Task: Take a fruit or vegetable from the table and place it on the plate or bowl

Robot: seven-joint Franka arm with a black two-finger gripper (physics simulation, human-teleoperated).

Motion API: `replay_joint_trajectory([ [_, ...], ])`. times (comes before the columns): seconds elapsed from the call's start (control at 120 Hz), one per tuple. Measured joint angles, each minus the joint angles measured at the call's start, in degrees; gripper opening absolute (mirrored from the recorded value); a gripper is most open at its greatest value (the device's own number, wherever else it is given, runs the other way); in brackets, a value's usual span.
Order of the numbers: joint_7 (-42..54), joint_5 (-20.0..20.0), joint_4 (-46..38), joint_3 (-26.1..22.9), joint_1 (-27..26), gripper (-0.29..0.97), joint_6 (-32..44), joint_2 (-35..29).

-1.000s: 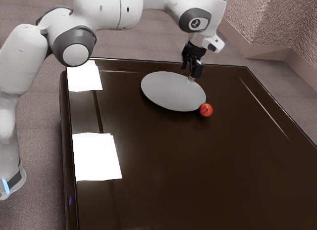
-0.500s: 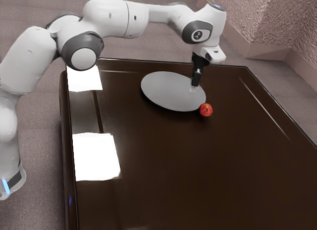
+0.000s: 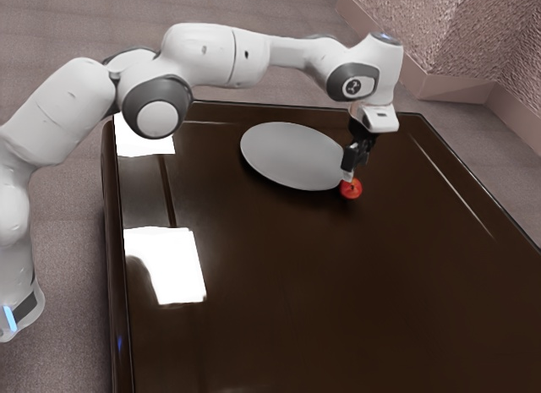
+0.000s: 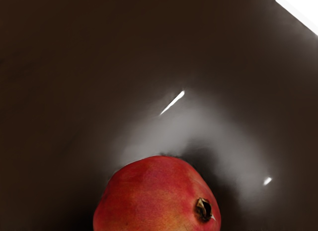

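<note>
- Since the earlier frames, the gripper [image 3: 350, 173] has been travelling off the plate [image 3: 292, 154] toward the exterior view's right and nearer the camera, and it is now sinking low over the red fruit [image 3: 352, 188].
- The red fruit is sitting on the dark table [image 3: 296, 283], just beside the plate's near rim on the exterior view's right. It is not lying on the plate.
- In the wrist view the red fruit [image 4: 156, 193] is showing close under the hand, with its dry brown crown [image 4: 203, 209] pointing sideways.
- The gripper is turning its narrow edge to the side camera, so whether it is released or clenched is not something these pictures are telling.
- The step in hand is looking like the final descent for the pick.
- To do it well, the arm [image 3: 211, 55] should be lowering straight down and slowly, keeping the hand centred on the fruit's widest part.
- A round fruit is liable to be rolling if nudged off-centre, and the glossy table is probably offering little friction.
- The grasp should be avoiding the crown, since the smooth flanks are giving a surer seat.
- The plate rim is lying very near, so the approach should be staying clear of it.
- The lift should be waiting until the hold is firm.
</note>
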Motion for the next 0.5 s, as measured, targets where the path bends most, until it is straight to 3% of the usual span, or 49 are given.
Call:
replay_joint_trajectory([
  [0.5, 7.4, -2.5, 0.2, 0.0, 0.7, 0.68, 2.0, 3.8],
])
